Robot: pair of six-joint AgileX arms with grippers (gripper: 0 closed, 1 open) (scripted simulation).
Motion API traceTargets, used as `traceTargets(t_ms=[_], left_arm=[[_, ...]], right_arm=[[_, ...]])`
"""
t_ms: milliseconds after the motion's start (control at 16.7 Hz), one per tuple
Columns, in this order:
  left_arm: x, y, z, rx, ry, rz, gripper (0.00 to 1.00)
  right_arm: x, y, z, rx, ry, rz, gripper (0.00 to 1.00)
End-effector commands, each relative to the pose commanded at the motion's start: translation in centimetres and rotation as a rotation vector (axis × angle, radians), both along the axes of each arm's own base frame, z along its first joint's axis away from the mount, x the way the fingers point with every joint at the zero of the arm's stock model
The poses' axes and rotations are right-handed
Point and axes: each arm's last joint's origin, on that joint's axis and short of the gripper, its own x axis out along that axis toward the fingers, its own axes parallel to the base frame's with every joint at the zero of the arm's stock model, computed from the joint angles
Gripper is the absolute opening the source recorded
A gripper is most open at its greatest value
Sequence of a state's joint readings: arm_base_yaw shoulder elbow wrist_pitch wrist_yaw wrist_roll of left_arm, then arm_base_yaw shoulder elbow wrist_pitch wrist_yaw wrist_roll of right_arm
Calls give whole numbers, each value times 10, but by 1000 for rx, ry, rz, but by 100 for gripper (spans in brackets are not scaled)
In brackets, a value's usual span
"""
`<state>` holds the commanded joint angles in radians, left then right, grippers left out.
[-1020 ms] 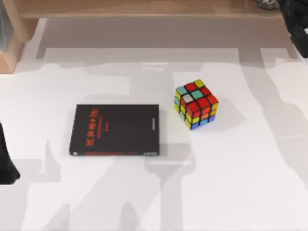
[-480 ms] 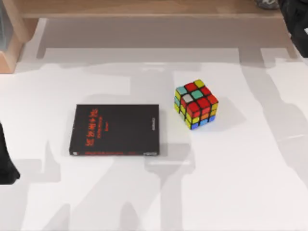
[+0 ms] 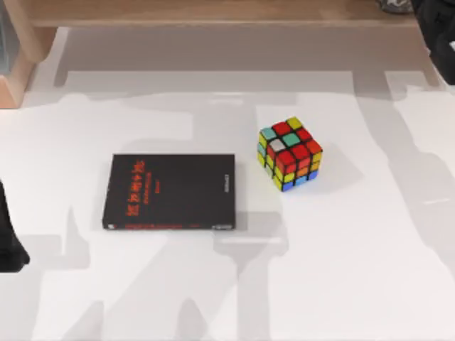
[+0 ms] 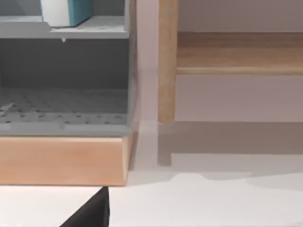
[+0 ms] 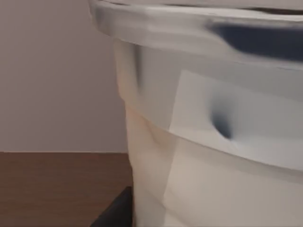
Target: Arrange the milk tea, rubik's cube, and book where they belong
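The black book (image 3: 169, 192) with red lettering lies flat left of the table's centre. To its right and a little farther back sits the rubik's cube (image 3: 288, 153), upright and apart from the book. The milk tea (image 5: 213, 156) is a translucent cup of cream-coloured liquid with a rimmed lid, seen very close in the right wrist view above a brown wooden surface. My right arm (image 3: 435, 25) is at the far right corner by the shelf. My left arm (image 3: 8, 238) stays parked at the table's left edge.
A wooden shelf (image 3: 213, 13) runs along the back of the table. At the far left stands a grey rack on a wooden base (image 4: 61, 158), holding a white and teal box (image 4: 64, 12), beside a wooden post (image 4: 166, 61).
My right arm has shifted very slightly toward the far right corner. The book, the cube and the left arm have not moved.
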<state>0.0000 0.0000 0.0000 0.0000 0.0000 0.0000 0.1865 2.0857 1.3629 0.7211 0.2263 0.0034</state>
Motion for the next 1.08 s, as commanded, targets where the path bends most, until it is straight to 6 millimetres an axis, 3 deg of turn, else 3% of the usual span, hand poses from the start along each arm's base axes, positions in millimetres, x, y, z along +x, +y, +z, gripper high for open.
traceTargets(t_ms=[300,480,840,1080], left_arm=[[0,0,0,0,0,0,100],[0,0,0,0,0,0,100],[0,0,0,0,0,0,100],[0,0,0,0,0,0,100]], right_arm=[[-5,5,2,4,-2,13,0],[-25,12,6,11,-2,28,0],[-73,4,11,6,-3,8,0],[-80,2,11,2,-2,3,0]])
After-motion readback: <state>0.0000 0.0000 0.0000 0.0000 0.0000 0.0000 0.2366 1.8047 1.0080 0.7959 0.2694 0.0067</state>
